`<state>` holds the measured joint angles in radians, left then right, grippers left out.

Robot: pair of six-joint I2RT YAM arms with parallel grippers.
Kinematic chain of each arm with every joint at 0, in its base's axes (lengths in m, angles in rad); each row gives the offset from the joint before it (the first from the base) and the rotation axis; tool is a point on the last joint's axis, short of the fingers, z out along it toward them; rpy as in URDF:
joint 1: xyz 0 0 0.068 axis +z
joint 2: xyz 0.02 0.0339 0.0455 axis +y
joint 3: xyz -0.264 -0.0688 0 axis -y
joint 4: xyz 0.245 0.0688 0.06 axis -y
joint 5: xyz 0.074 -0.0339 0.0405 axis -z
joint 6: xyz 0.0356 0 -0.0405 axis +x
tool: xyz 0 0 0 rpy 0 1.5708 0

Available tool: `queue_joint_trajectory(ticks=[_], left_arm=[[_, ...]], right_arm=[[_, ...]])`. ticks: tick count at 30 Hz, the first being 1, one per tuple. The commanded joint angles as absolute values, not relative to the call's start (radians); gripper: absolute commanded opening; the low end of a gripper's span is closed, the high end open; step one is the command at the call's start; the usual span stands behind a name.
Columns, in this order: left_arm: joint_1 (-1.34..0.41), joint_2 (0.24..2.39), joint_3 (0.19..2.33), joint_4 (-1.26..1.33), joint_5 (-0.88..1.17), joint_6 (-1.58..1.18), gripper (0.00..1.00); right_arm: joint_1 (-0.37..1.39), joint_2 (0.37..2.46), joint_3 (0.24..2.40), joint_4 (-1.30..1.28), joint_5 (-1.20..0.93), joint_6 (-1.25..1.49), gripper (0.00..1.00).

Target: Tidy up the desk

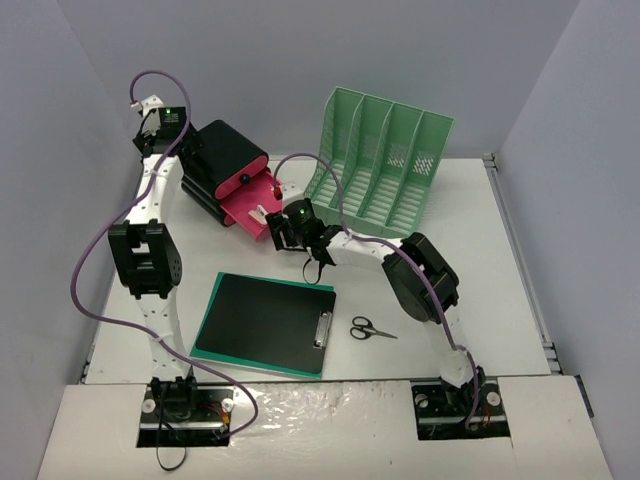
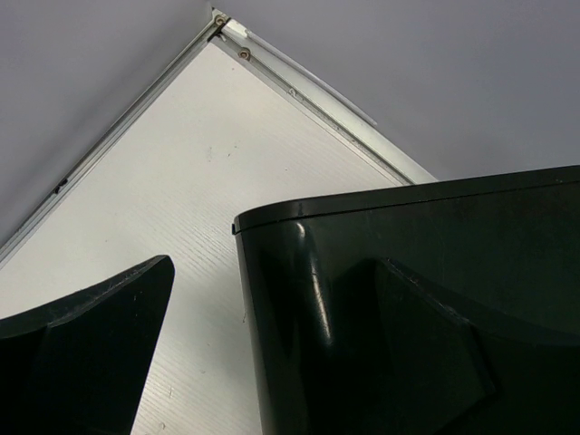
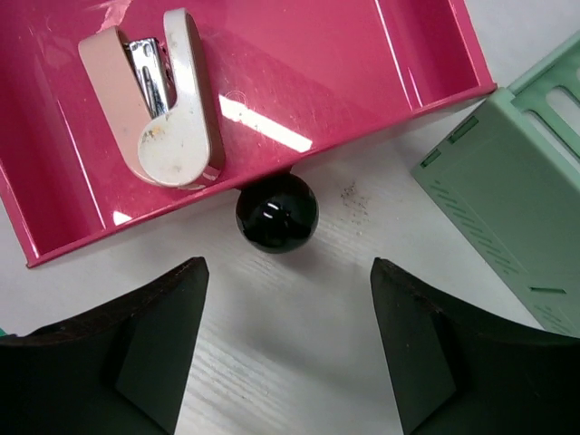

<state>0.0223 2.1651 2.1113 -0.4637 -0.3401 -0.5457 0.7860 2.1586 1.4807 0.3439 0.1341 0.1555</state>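
- The right gripper (image 3: 287, 272) is being held well apart and empty. Its fingers (image 3: 127, 353) are being spread to either side of a black knob (image 3: 276, 211) that is lying just ahead of their tips, and nothing is being touched by them.
- The knob is being carried on the front wall of a pink drawer (image 3: 299, 82), which is standing pulled out of a black cabinet (image 1: 225, 155) at the far left.
- A pale stapler (image 3: 172, 109) is being held inside the drawer, lying on its floor near one side wall.
- The left gripper (image 2: 276, 263) is being kept spread wide at the cabinet, with nothing being clamped. A strip of white top is being shown between its left finger (image 2: 86, 349) and the cabinet's corner. The other finger is being lost against the dark cabinet, so contact there cannot be told.
- The desk (image 1: 470, 260) is being seen as the white top lying beneath both arms, with a metal rail running along its right edge. Every item named here is being borne by it.
- A green rack (image 1: 385, 165) is standing upright at the far side, just right of the drawer and near the right gripper.
- A black clipboard (image 1: 270, 315) is lying on a green pad (image 1: 205, 345) at the near side, between the two arms.
- Scissors (image 1: 372, 329) are lying just right of the clipboard, apart from it.
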Motion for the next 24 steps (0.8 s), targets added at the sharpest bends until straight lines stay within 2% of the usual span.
queue_joint_trajectory(ticks=[1, 24], left_arm=[[0.038, 2.183, 2.109, -0.642, -0.336, -0.487, 0.9], [0.026, 2.206, 2.099, -0.641, -0.347, -0.476, 0.9]], right_arm=[[0.78, 2.203, 1.552, 0.502, 0.156, 0.141, 0.69], [0.756, 2.488, 2.109, 0.403, 0.088, 0.12, 0.74]])
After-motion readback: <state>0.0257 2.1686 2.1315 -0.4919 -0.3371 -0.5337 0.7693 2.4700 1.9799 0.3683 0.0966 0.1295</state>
